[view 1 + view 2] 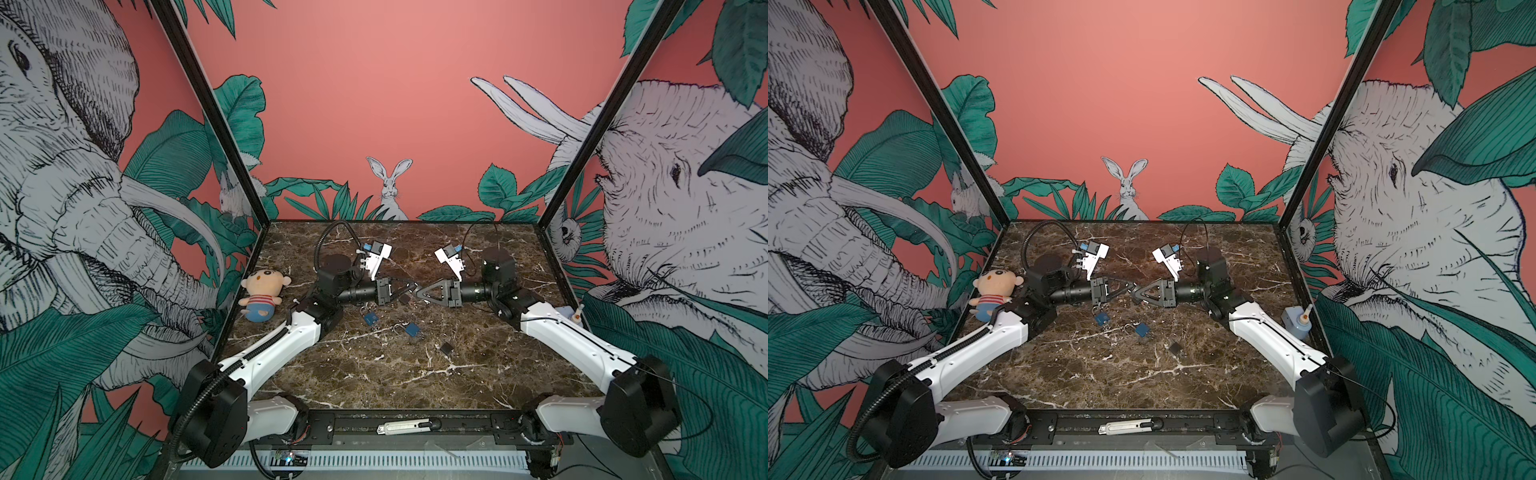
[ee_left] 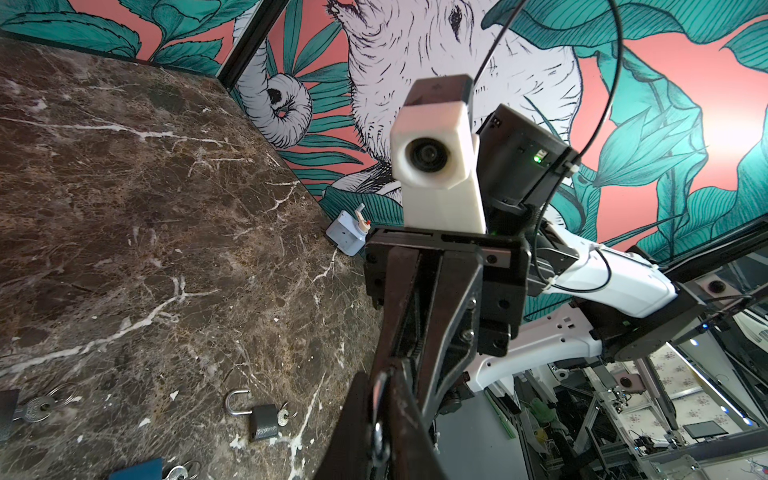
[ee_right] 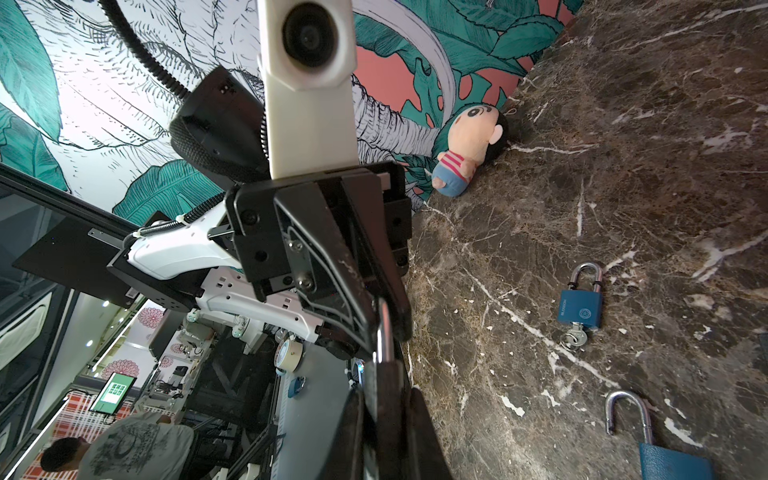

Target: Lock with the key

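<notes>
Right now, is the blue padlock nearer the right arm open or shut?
Open: the blue padlock has one end of its shackle hanging free of the body.

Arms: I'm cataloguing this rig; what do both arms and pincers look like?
White links, black joints. The left arm carries a black corrugated hose, the right arm a thin black cable. Black left pincer and right pincer, under white camera mounts.

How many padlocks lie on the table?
4: one blue padlock mid-table, a second blue padlock just right of it, a black padlock further right, another dark padlock further back, beneath the grippers.
</notes>
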`<state>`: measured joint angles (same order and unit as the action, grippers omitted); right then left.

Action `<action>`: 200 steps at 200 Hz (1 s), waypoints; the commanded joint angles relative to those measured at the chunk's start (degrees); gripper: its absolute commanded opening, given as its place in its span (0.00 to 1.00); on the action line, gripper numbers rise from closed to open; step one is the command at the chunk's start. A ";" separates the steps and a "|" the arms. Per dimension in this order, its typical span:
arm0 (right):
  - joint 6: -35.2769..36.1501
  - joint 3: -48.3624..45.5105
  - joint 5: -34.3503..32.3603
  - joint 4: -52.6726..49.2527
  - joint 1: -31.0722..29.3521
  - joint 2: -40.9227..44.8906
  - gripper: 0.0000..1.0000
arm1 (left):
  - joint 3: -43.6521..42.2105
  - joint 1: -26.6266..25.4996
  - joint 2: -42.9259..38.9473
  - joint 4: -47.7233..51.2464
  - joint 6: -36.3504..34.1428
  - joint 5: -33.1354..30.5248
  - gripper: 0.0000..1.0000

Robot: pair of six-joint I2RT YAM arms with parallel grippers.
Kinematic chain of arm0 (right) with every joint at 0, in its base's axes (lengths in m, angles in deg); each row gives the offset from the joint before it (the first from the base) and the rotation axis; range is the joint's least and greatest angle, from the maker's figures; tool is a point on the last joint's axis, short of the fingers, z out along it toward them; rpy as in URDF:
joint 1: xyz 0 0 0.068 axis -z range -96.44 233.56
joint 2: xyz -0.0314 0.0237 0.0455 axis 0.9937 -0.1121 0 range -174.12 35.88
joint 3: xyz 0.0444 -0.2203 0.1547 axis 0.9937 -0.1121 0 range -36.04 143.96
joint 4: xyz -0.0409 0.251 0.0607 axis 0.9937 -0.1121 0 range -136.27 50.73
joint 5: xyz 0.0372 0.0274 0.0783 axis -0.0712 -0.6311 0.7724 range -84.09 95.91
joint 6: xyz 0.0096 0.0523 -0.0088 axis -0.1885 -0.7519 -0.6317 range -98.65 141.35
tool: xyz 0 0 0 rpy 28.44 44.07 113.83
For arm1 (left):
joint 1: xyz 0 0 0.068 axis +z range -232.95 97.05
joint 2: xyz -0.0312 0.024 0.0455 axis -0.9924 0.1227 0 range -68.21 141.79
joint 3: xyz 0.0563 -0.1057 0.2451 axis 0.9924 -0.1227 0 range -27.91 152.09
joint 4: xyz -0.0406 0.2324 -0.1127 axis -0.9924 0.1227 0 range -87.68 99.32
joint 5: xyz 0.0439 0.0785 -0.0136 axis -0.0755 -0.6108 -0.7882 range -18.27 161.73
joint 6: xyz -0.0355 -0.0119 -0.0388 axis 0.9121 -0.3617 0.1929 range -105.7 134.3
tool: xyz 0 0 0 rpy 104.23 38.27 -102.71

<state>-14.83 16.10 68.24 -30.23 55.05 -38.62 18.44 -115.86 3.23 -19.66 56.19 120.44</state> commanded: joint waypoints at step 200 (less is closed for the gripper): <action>-0.85 -2.35 -9.33 9.10 4.97 6.52 0.47 | 2.07 1.04 2.46 2.02 0.87 -2.17 0.00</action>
<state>-14.02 15.75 60.19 -26.16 58.24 -35.15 18.46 -115.55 6.00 -17.27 56.36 118.56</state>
